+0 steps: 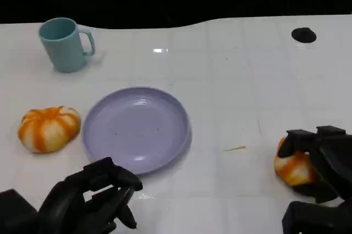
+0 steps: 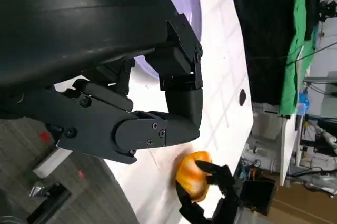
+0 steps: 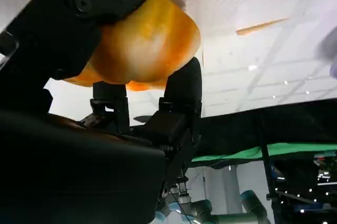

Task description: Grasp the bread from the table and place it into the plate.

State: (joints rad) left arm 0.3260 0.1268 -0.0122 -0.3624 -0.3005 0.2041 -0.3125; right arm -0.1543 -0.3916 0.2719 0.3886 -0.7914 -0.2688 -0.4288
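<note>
Orange bread (image 1: pixel 294 169) held by right hand (image 1: pixel 322 162); no writing legible.

From my remote station, I saw a white table (image 1: pixel 231 80) against black drapes (image 2: pixel 263 39), with green cloth (image 2: pixel 297 34) behind.

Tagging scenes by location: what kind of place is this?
Probably a robotics lab, not a kitchen: a white table against a black backdrop, a green cloth and cabled equipment behind it, and another robot arm nearby.
</note>
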